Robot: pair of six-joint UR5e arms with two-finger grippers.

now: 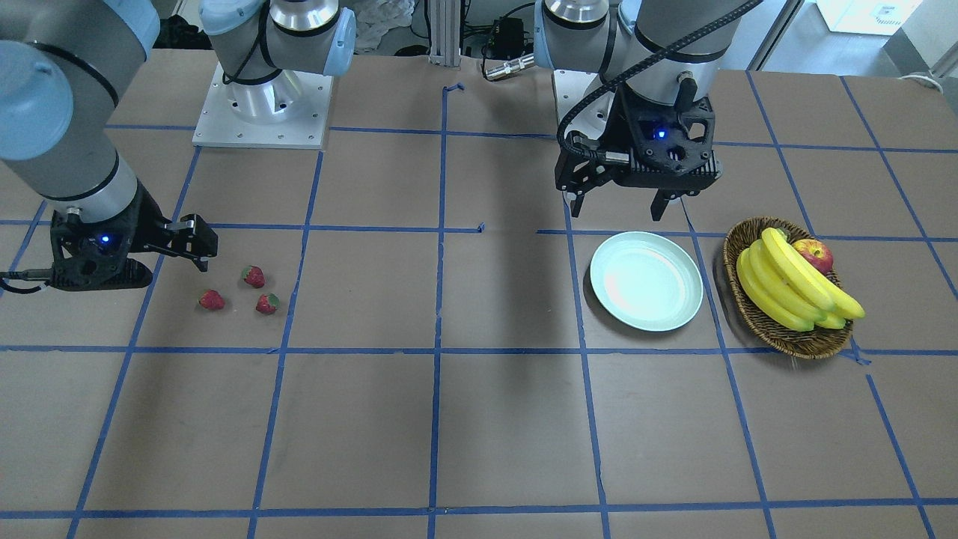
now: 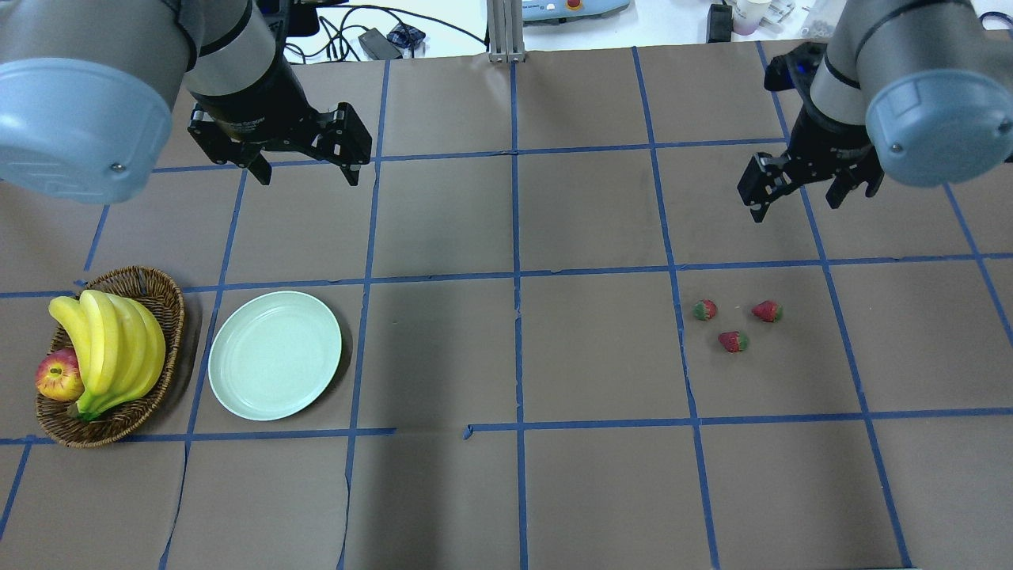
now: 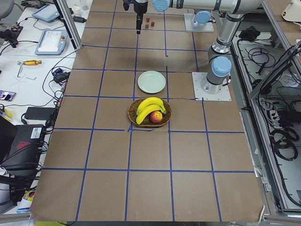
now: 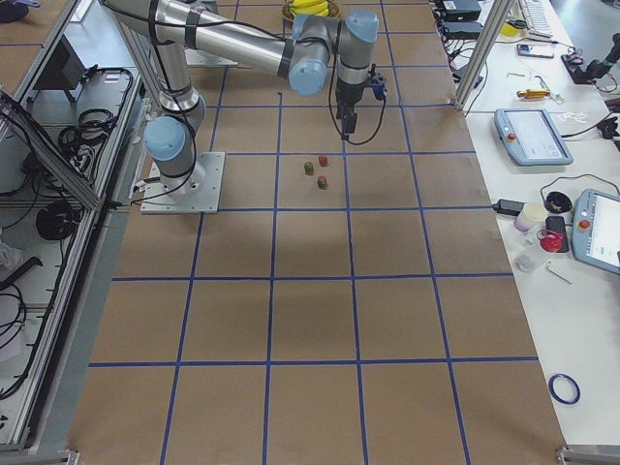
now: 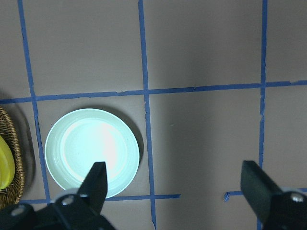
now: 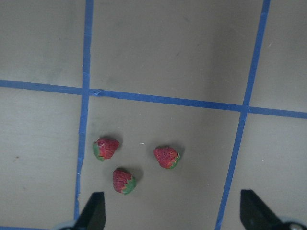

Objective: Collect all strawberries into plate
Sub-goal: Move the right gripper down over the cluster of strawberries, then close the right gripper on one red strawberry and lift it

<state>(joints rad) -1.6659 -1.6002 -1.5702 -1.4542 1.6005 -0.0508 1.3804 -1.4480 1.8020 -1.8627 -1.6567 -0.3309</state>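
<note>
On my side of the surface (image 2: 514,491), brown and gridded with blue tape (image 2: 516,237), holdings as follows.

Partly seen: the apple (image 2: 59,376) is half hidden behind the bananas (image 2: 111,340), which overlap so closely that I cannot count them. Each wrist view cuts my fingers off at its lower edge.

1. Left claw (image 2: 307,176), one: jaws spread wide, holding nothing, hanging above the surface beside the plate.
2. Right claw (image 2: 795,206), one: jaws spread, holding nothing, raised beyond the strawberries.
3. Basket (image 2: 158,293), one: brown wicker, at my far left, holding bananas and apple.
4. Plate (image 2: 275,354), one: pale green, bare, just beside the basket.
5. Strawberries (image 2: 733,341), three: lying loose and near one another in a single taped square on my right, well apart from the plate, none touching.
</note>
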